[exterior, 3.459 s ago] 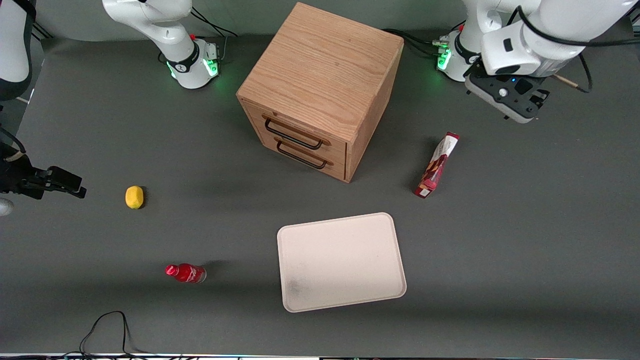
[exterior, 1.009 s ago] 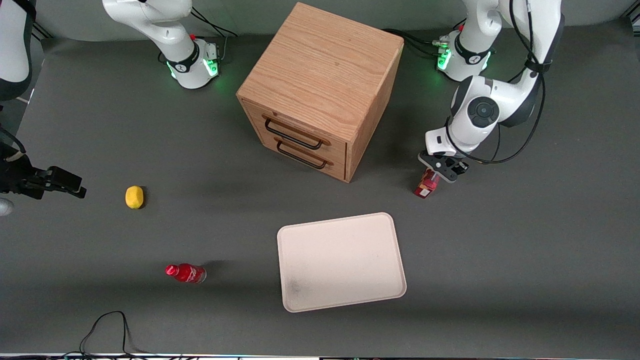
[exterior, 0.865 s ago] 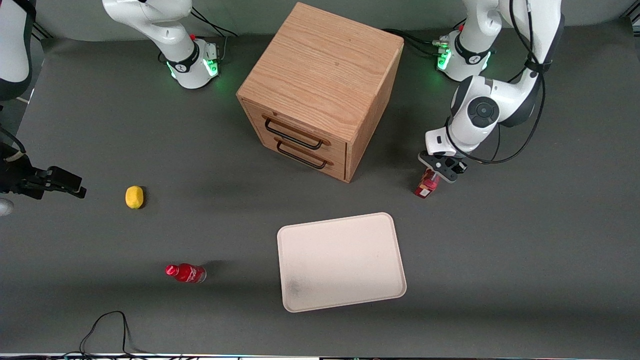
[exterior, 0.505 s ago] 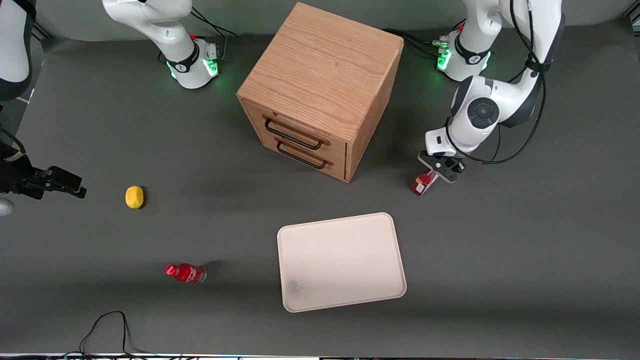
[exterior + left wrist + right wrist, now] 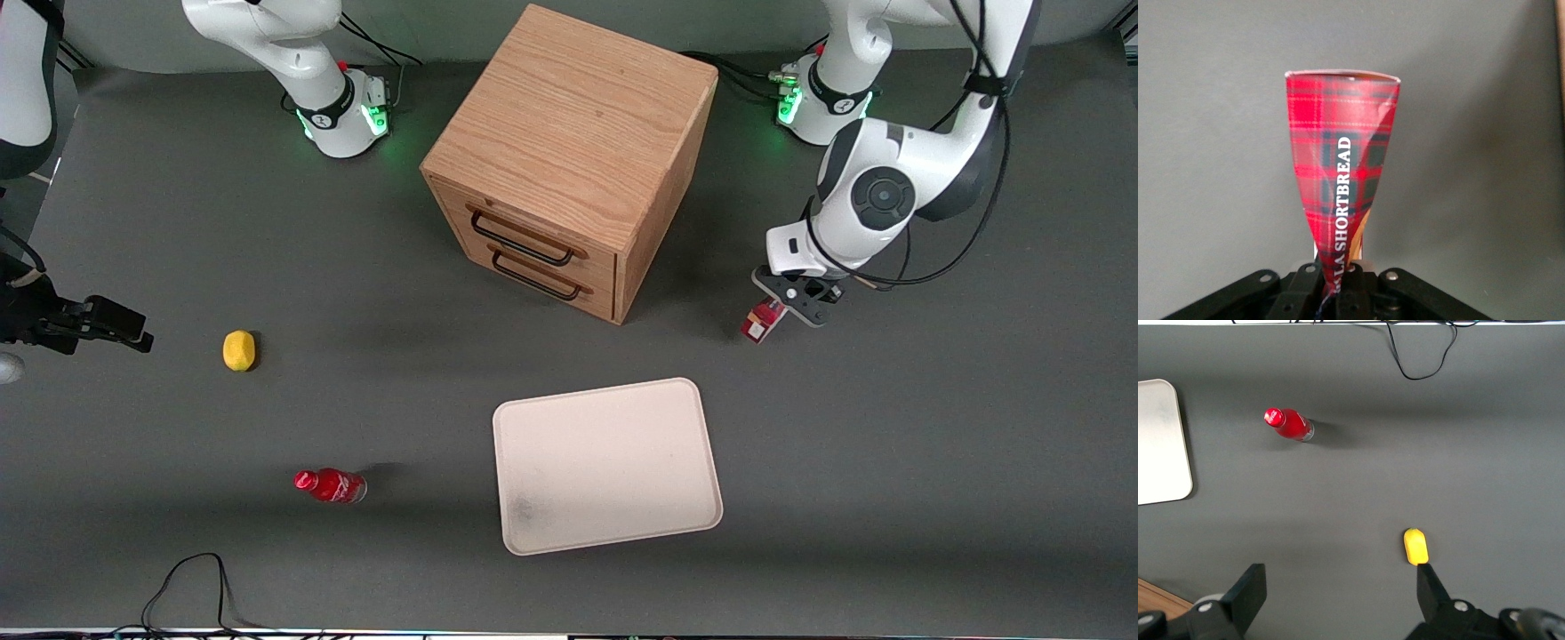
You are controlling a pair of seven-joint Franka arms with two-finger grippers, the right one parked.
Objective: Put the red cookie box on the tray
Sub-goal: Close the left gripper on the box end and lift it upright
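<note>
The lemon (image 5: 238,350) sits on the grey tabletop (image 5: 267,267) toward the parked arm's end, and it also shows in the right wrist view (image 5: 1415,547). Nearer the front camera than the lemon is a small red bottle (image 5: 330,485) with a red cap, lying on its side with its cap toward the parked arm's end. The right wrist view shows it too (image 5: 1289,425).

Near the middle of the tabletop stands a wooden drawer cabinet (image 5: 569,160), turned at an angle, with two dark wire handles on its drawer fronts. In front of it and nearer the camera lies the tray (image 5: 606,466), flat and cream-white, with rounded corners and a faint grey smudge near one corner. Nothing rests on it. One edge of the tray shows in the right wrist view (image 5: 1161,443).

Toward the working arm's end, beside the cabinet's side wall and apart from the tray, the tool (image 5: 794,299) is clamped on the red cookie box (image 5: 764,321). From the front only one end of the box shows below the black fingers; the rest is hidden under the wrist. In the left wrist view the tool (image 5: 1338,283) pinches the box (image 5: 1338,173) near one end, and the carton, in red plaid with white lettering, reaches away from the fingers over bare tabletop.
</note>
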